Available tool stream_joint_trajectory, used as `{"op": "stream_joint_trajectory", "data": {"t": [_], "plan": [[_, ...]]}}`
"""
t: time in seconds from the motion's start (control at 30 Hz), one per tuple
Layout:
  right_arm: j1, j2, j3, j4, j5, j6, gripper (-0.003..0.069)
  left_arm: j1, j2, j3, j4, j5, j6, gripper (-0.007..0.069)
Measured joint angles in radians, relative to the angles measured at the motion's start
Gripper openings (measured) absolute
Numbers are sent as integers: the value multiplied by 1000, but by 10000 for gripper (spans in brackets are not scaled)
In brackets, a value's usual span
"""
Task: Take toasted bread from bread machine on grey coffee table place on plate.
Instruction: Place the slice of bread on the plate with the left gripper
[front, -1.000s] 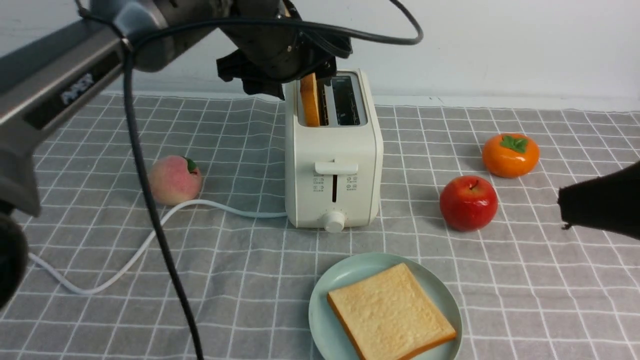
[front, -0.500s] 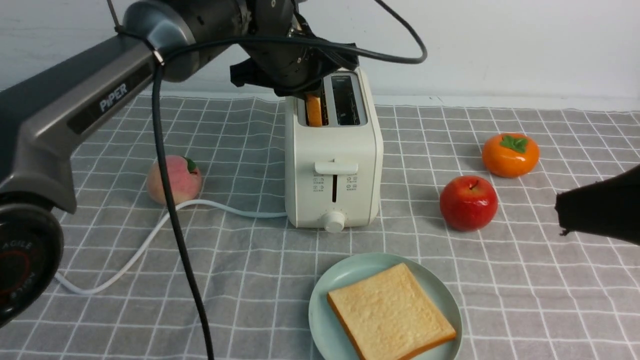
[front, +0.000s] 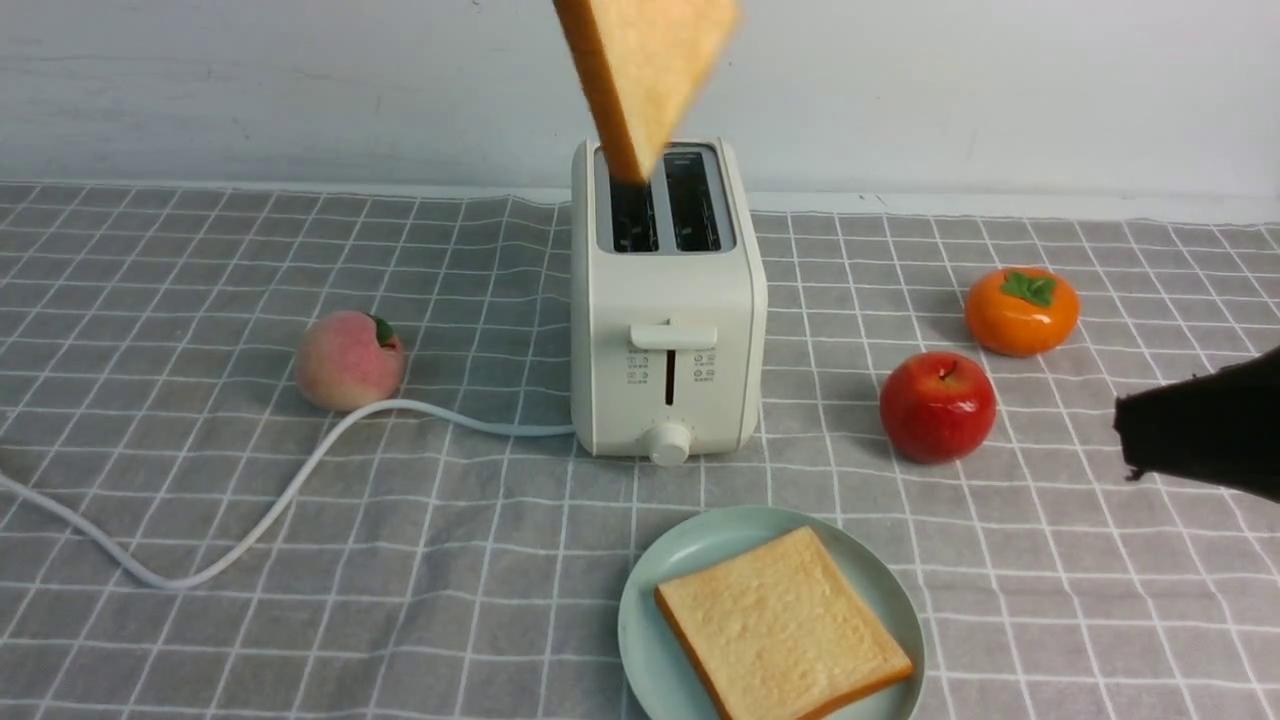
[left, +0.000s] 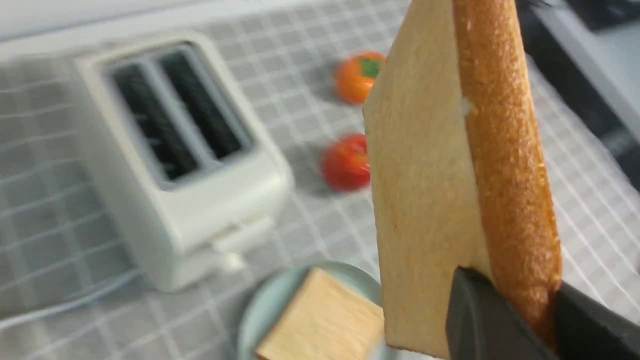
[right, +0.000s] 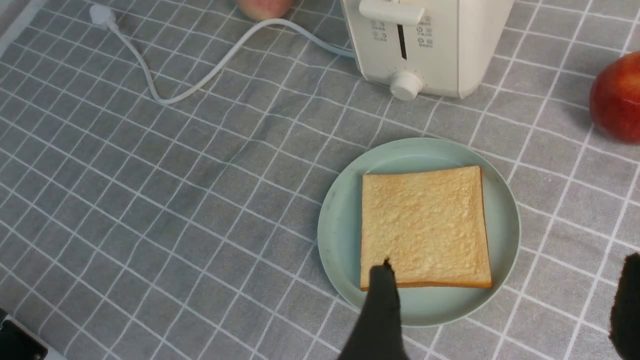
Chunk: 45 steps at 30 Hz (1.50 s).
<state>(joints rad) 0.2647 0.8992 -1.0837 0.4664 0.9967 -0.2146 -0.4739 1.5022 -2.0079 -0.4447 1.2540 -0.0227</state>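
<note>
My left gripper (left: 535, 320) is shut on one slice of toasted bread (left: 440, 175) by its upper end. It holds the slice high above the bread machine (front: 665, 300), whose two slots are both empty. In the front view only the hanging slice (front: 645, 70) shows at the top edge; the left gripper is out of frame. A second slice (front: 780, 630) lies flat on the mint-green plate (front: 640, 600) in front of the bread machine on the grey coffee table (front: 480, 560). My right gripper (right: 507, 280) is open and empty, above the table to the right of the plate.
A peach (front: 348, 358) lies left of the bread machine. A red apple (front: 937, 405) and an orange persimmon (front: 1020, 310) lie to its right. The white cord (front: 300, 480) loops across the cloth to the left. A white wall stands behind.
My left arm has risen out of the front view, lifting the slice clear of the bread machine's left slot. The right gripper has stayed in place.
</note>
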Motion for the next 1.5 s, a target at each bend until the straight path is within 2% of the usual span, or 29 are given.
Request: {"op": "stream_joint_trajectory", "data": {"t": [0.13,0.27,0.47,0.67,0.77,0.93,1.0,1.03,1.07,1.23,1.33,1.43,1.5], "plan": [[0,0,0,0,0,0,570,0,-76,240,-273,-1,171,64],[0,0,0,0,0,0,570,0,-76,492,-388,-36,265,64],[0,0,0,8,1,0,570,0,35,826,-540,-285,362,64],[0,0,0,15,0,0,568,0,212,914,-748,-411,425,64],[0,0,0,15,0,0,568,0,259,916,-808,-442,426,64],[0,0,0,16,4,0,568,0,275,919,-817,-479,426,118],[0,0,0,16,14,0,568,0,271,919,-814,-509,420,206],[0,0,0,16,15,0,568,0,270,919,-814,-514,420,215],[0,0,0,16,16,0,568,0,264,919,-798,-552,422,288],[0,0,0,17,50,3,568,13,253,907,-646,-629,447,493],[0,0,0,27,94,4,562,53,250,878,-531,-544,450,575],[0,0,0,25,103,4,542,100,239,847,-462,-448,423,593],[0,0,0,-8,87,5,487,186,202,797,-399,-325,347,583]]}}
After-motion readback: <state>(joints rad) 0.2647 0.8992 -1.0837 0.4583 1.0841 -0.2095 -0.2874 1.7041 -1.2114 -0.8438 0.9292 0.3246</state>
